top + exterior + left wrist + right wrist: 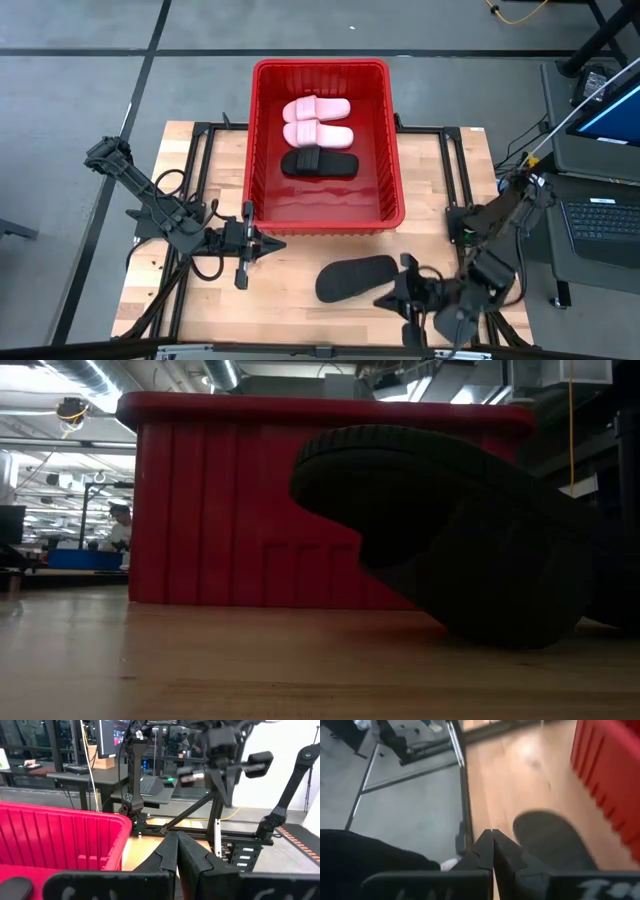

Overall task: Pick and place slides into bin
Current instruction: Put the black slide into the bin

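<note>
The red bin (pixel 325 75) stands at the table's far middle. Two pale pink slides (pixel 318 120) and one black slide (pixel 320 165) lie on its floor. A second black slide (pixel 352 278) is on the wood in front of the bin. In the low view this slide (pixel 450 530) looks tilted, one end raised and the other on the table. My right gripper (pixel 381 293) is shut, its tips high above the table. The right wrist view shows the slide (pixel 550 840) beyond the shut tips (pixel 492 834). My left gripper (pixel 280 245) is shut and empty by the bin's near left corner. My right gripper has nothing between its shut fingers (pixel 485 845). They slant down, pointing toward the table's left, well clear of the black slide.
The bin's tall near wall (pixel 325 222) stands between both grippers and the slides inside. Bare wood lies left of the loose slide (pixel 200 300). A black frame rail (pixel 450 160) runs along the table's right side. A laptop (pixel 600 215) sits off the table at right.
</note>
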Available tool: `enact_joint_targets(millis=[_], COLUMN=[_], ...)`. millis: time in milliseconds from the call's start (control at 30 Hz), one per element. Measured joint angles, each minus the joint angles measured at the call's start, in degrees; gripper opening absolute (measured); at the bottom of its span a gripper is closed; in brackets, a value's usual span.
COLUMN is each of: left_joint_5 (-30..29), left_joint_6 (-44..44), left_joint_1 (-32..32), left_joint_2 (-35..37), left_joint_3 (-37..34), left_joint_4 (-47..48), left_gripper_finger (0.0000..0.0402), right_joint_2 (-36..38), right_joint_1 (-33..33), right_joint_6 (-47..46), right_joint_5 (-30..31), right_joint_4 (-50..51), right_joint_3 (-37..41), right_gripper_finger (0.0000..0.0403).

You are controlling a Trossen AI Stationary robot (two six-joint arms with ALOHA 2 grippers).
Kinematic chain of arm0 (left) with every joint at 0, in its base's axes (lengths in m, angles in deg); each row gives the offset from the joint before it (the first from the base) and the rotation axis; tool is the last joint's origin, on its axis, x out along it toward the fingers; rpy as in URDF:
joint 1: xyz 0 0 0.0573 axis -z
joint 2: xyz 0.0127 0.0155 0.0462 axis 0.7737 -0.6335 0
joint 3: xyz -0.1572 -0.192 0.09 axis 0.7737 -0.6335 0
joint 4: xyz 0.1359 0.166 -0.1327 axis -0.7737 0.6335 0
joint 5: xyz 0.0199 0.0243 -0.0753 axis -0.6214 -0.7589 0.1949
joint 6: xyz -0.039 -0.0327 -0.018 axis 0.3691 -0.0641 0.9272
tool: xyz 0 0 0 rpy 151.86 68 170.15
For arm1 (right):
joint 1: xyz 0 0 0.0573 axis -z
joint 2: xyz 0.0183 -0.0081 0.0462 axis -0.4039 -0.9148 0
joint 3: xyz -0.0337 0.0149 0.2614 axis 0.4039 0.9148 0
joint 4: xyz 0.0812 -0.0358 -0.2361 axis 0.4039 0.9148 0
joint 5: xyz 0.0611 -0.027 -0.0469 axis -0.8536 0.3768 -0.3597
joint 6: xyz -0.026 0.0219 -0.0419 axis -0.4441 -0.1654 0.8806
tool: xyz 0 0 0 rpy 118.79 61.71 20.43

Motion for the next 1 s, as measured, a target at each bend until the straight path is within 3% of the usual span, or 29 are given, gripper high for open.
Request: enact_joint_targets(millis=[367,667,867,1000], left_joint_5=[-0.1,-0.1,-0.1,-0.1], left_joint_6=[1.1,1.1,1.0,0.9], left_joint_1=[0.0,0.0,0.0,0.0], left_joint_2=[0.0,0.0,0.0,0.0], left_joint_3=[0.0,0.0,0.0,0.0], left_joint_4=[0.0,0.9,1.5,1.7], left_gripper_finger=[0.0002,0.0002,0.0002,0.0002], right_joint_2=[-6.2,-15.3,-19.3,-21.2], right_joint_1=[-6.3,-7.3,-9.4,-10.4], right_joint_6=[-18.2,-25.9,-35.7,-41.3], right_joint_5=[2.8,0.0,8.8,10.5], right_joint_4=[6.5,6.7,6.8,7.4], right_joint_3=[0.0,0.0,0.0,0.0], right_gripper_finger=[0.0002,0.0002,0.0008,0.0011])
